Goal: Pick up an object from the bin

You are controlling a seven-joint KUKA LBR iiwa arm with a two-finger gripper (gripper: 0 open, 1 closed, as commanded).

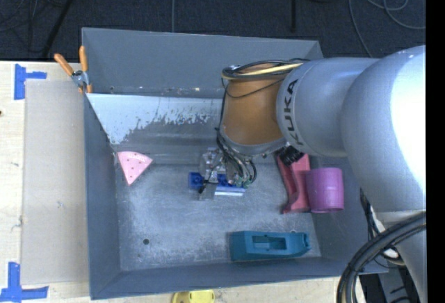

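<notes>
My gripper (211,182) hangs low in the middle of the bin, under the orange cover of the wrist. A small blue object (197,180) lies right at its fingertips, on their left side; whether the fingers are round it I cannot make out. A pink triangular wedge (133,165) rests on the bin floor to the left, well apart from the gripper.
A pink and magenta object with a cylindrical end (314,187) lies at the right side of the bin, partly under the arm. A teal rectangular object (268,245) lies near the front wall. The arm covers the bin's right rear.
</notes>
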